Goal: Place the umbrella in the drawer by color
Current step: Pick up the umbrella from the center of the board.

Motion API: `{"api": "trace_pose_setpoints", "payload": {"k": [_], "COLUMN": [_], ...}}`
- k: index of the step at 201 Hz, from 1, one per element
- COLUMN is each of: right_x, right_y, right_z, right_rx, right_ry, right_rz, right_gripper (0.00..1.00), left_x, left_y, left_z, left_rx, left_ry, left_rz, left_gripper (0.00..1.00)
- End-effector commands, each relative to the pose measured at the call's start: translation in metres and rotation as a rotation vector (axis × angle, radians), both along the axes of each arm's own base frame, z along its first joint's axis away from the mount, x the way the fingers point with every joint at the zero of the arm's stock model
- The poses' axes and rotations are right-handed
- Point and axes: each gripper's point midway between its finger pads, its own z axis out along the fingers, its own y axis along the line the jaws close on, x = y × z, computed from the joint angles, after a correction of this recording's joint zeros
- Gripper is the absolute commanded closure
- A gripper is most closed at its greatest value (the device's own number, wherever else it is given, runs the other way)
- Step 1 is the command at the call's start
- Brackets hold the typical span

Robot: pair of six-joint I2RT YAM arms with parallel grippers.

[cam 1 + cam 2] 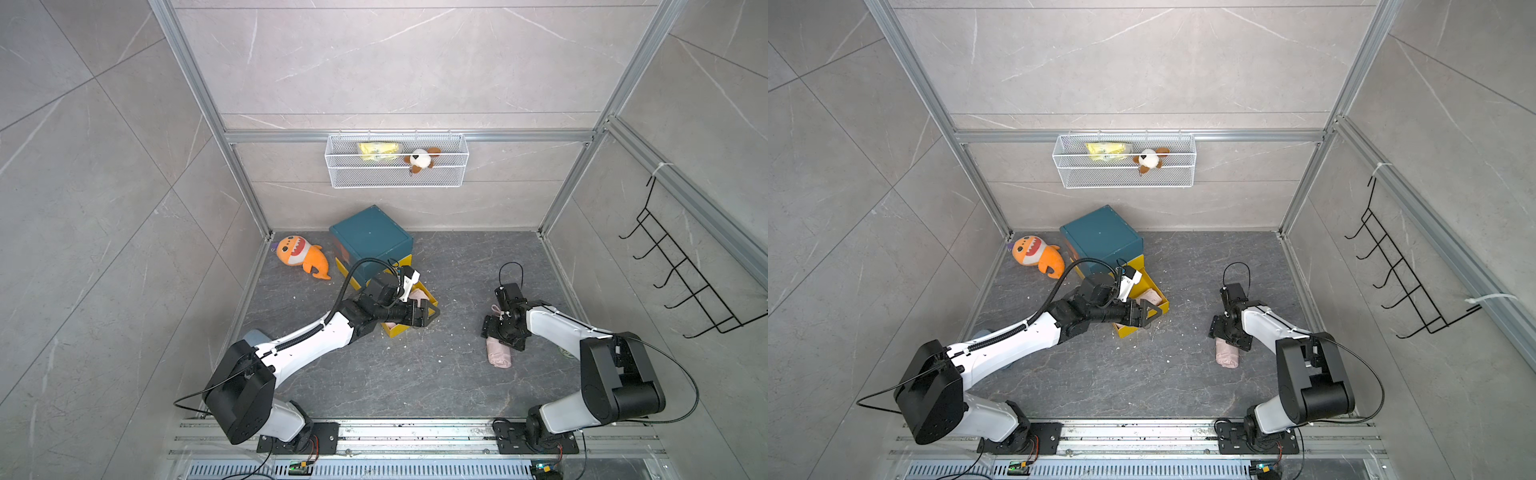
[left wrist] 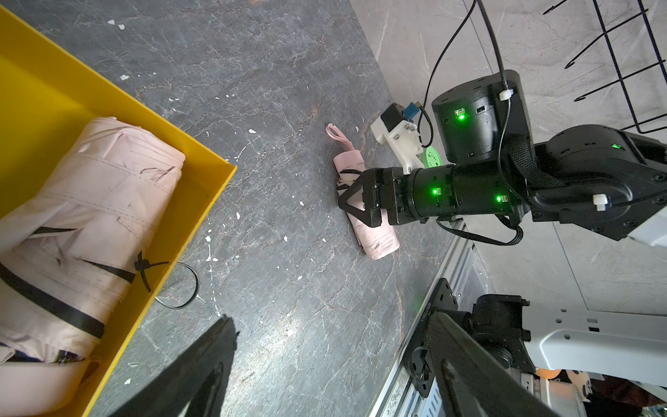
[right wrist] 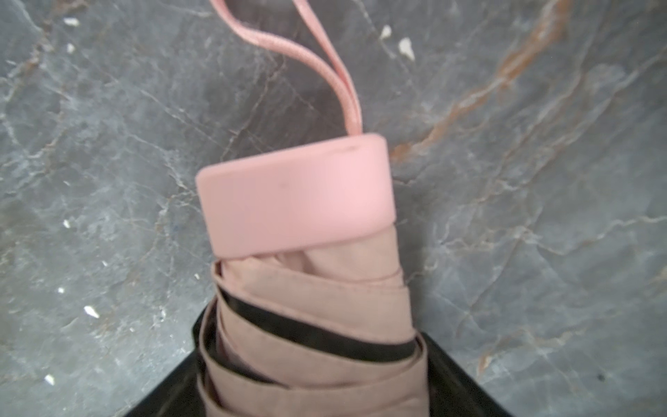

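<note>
Slippage threatens: the right hand [image 2: 355, 200] straddles the pink umbrella [image 2: 379, 242] lying on the desk [image 2: 288, 296] (whether its jaws pinch yet is unclear), so loose fabric may slide out before reaching the yellow drawer [image 2: 202, 187].

Folded pink umbrella [image 1: 500, 356] flat on floor [image 1: 374, 374]; second pink umbrella [image 2: 90, 202] inside open yellow drawer [image 2: 202, 195].

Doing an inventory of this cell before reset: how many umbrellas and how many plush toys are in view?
Umbrellas: 2 (drawer umbrella, floor umbrella)
Plush toys: 2 (orange shark, brown dog)
Total: 4
</note>
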Motion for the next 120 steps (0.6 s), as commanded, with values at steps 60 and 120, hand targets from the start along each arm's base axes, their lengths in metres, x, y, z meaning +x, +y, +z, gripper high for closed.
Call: {"api": "trace_pose_setpoints", "payload": {"k": [60,120], "right_x": [0.007,0.036], "right_y": [0.03,0.088], "right_z": [0.008,0.076], "right_rx": [0.119,0.157], "right_ry": [-0.064,-0.224], "right_rz": [0.074,0.217], "right_gripper": [0.61,0.62], "left_x": [-0.005,-0.009], "left_y": [0.02,0.052], "left_z": [0.015,0.017], "left_rx": [0.012,0.097], "left_ry": [-0.056,-0.103], "left_rz": [0.034,0.083], "left_gripper": [0.14,0.15]}}
